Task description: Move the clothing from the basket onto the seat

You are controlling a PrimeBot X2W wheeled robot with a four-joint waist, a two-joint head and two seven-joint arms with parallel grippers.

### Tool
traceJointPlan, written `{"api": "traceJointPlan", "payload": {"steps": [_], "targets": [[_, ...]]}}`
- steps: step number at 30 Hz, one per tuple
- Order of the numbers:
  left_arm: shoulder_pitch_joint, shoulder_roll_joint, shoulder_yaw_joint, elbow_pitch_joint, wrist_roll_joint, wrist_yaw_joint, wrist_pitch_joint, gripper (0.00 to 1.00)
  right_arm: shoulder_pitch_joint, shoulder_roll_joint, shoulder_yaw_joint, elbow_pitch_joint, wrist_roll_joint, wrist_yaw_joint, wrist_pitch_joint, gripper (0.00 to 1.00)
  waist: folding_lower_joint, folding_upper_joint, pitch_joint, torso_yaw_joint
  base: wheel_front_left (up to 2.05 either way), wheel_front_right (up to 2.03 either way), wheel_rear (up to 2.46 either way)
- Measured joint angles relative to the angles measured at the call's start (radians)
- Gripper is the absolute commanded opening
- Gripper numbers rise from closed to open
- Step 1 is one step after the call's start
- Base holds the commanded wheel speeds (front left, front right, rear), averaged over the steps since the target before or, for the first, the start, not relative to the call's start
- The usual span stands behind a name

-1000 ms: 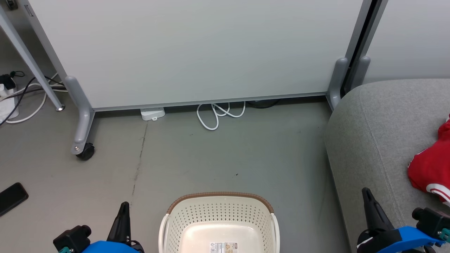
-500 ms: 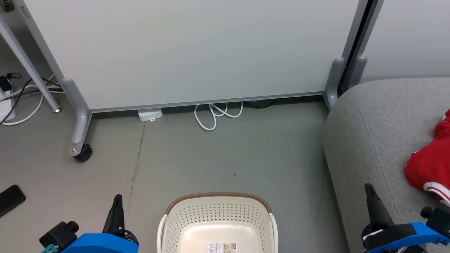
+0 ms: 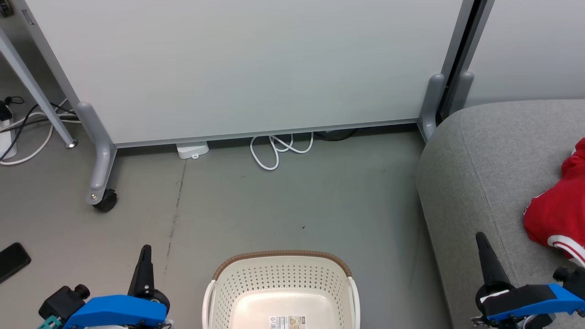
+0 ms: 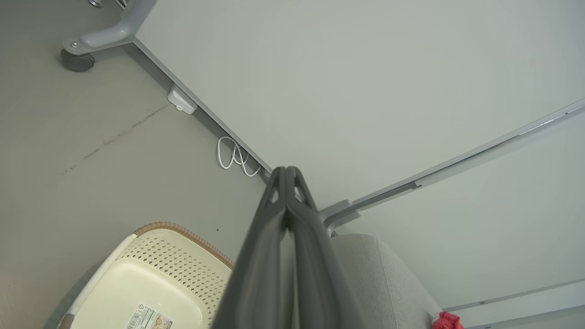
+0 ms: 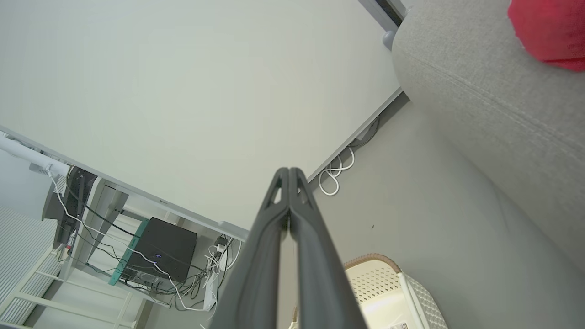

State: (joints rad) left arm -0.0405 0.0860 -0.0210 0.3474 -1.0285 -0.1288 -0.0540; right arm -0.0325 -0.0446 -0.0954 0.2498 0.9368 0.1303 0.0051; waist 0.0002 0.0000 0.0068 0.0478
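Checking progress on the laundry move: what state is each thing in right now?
basket, upright on the floor, visible inside bare
clothing, crumpled on the seat
left gripper, shut, empty
right gripper, shut, empty

No legible wording anywhere. On the inside bottom of the basket (image 4: 183, 269), a white sticker (image 4: 153, 319) with a small triangle mark and print too fine to read.
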Motion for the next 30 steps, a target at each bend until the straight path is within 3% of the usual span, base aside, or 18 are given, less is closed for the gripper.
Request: {"api": "traceJointPlan", "payload": {"steps": [30], "targets": [[-0.029,-0.017,0.064,-0.048,-0.276,0.0,0.079,0.0,-0.034,-0.001,-0.009,-0.002,0.318,0.0,0.052,0.0,-0.0001,0.0,-0.001,-0.019,0.0,0.0,0.0]]}}
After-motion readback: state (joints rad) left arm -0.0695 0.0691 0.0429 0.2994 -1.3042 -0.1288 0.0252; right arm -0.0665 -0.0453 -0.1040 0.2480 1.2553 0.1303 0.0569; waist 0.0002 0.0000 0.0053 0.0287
